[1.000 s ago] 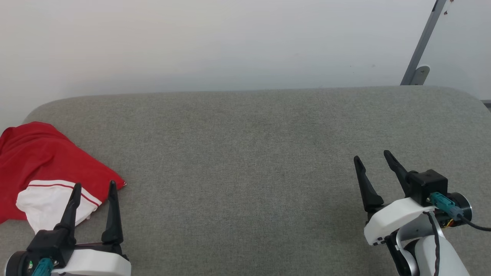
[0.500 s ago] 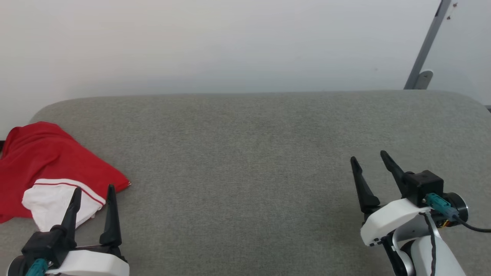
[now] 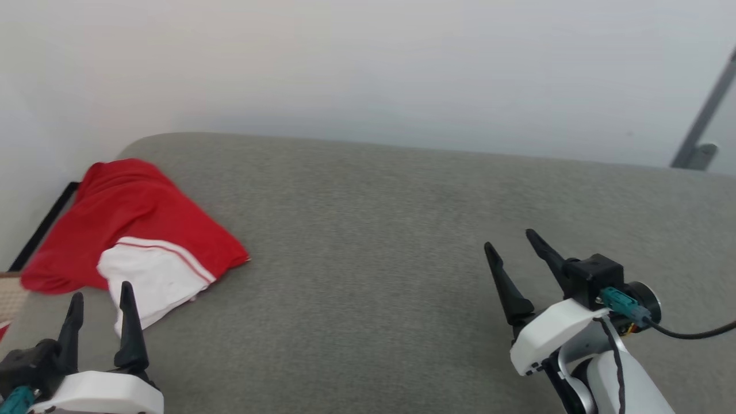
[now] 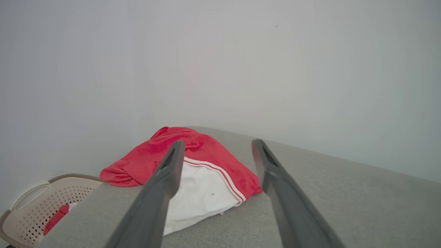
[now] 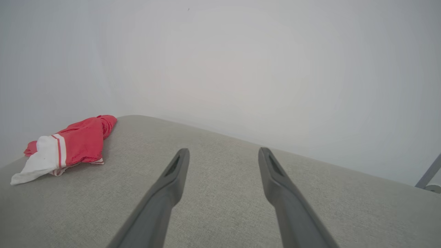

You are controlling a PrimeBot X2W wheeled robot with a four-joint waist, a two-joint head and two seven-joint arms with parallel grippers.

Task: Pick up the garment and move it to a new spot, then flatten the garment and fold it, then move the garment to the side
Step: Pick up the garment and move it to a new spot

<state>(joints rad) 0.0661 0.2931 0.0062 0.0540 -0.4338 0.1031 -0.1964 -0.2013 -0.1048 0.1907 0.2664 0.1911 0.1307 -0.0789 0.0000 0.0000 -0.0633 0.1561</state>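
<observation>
One garment [image 3: 144, 230], crumpled on the cushion [image 3: 374, 230]. My left gripper [image 3: 100, 291]: spread near it, ready to pick. My right gripper [image 3: 509, 240]: spread, empty, well apart

Remote view, room and furnishings. A grey upholstered surface [image 3: 374, 230] is stretching ahead of and between the left gripper [image 3: 100, 291] and the right gripper [image 3: 509, 239], and I am seeing its far left corner rounding off. A plain pale wall [image 3: 345, 69] is rising beyond both grippers, with soft, even light falling across it. Far ahead of the right gripper, to its outer side, a slanting grey metal post [image 3: 704, 129] is standing with a small bracket [image 3: 700, 155] at its foot. Outward of the left gripper, below the upholstered edge, a beige perforated basket [image 4: 31, 203] is sitting, and a dark strip [image 3: 46, 227] is running beside the wall.
</observation>
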